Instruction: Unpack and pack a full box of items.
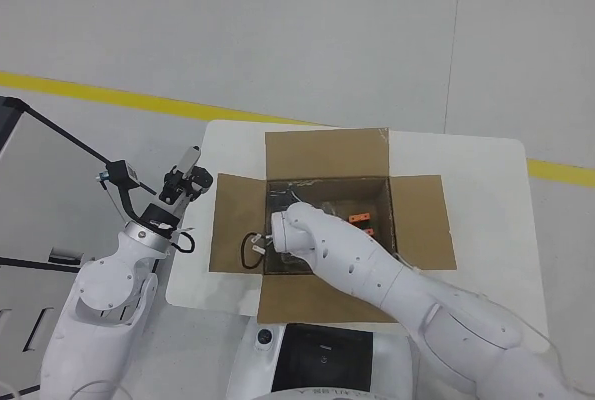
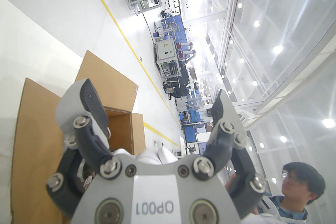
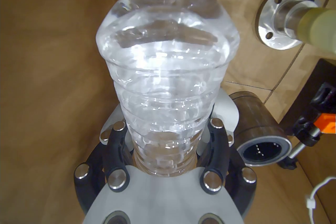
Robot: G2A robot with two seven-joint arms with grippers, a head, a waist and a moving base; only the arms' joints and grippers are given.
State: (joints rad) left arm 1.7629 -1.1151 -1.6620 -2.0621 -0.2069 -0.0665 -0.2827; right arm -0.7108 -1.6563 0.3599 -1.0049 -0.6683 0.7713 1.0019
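Observation:
An open cardboard box (image 1: 327, 155) stands on the white table (image 1: 477, 170), all flaps folded out. My right arm goes down into its left part. Inside, my right gripper (image 3: 168, 133) is shut on the lower body of a clear plastic water bottle (image 3: 168, 51), which stands close to the brown box wall (image 3: 47, 51). My left gripper (image 1: 187, 172) is at the table's left edge, beside the box's left flap (image 2: 39, 130), and points upward. Its fingers (image 2: 92, 101) are spread wide, so the left gripper (image 2: 155, 101) is open with nothing in it.
Beside the bottle on the box floor lie a flanged metal shaft (image 3: 283, 17), a dark steel cylinder (image 3: 260, 130), a black-and-orange clamp (image 3: 315, 120) and a white cable (image 3: 315, 193). An orange part (image 1: 358, 216) shows in the box's right half. Bare table lies right of the box.

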